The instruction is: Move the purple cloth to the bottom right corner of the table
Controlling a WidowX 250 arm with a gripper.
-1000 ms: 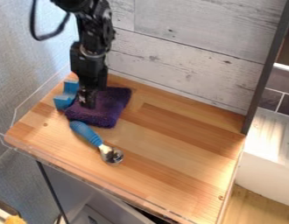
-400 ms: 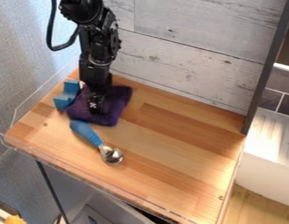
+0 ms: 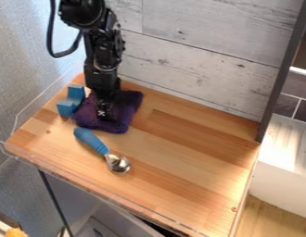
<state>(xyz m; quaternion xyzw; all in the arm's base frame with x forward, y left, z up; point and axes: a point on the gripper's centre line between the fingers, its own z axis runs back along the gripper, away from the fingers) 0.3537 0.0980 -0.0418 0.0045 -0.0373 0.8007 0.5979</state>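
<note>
Purple cloth point(image 3: 124, 111): laid on the upper left part of the desk point(image 3: 193, 157), slightly rumpled, well apart from its goal; not lifted clear of the wood, as far as can be made out.
Gripper point(image 3: 103, 116): held low over the front half of the cloth, pointed down, seemingly in contact with it. Whether it is open or closed cannot be told; whether any fabric is pinched or only pressed cannot be told either.
Bottom right corner point(image 3: 222, 224): not reached by any part of the cloth; the main crossing of the desk is yet to be made.
Done: the cloth is found and met by the gripper, by the look of it. A firm hold is not yet made.
Left: a grip or steady pressure is to be secured, the cloth carried or dragged toward the near right, then set down and released at the corner. Progress is judged to be early.
Spoon point(image 3: 92, 140): laid with its blue handle just beside the near edge of the cloth, its metal bowl toward the near right. It could be pushed along if the cloth is dragged straight; a lift, or a path begun to the right, would be better suited.
Blue block point(image 3: 66, 107): set just beside the left edge of the cloth; contact cannot be told. Little hindrance is expected from it on a rightward move.
</note>
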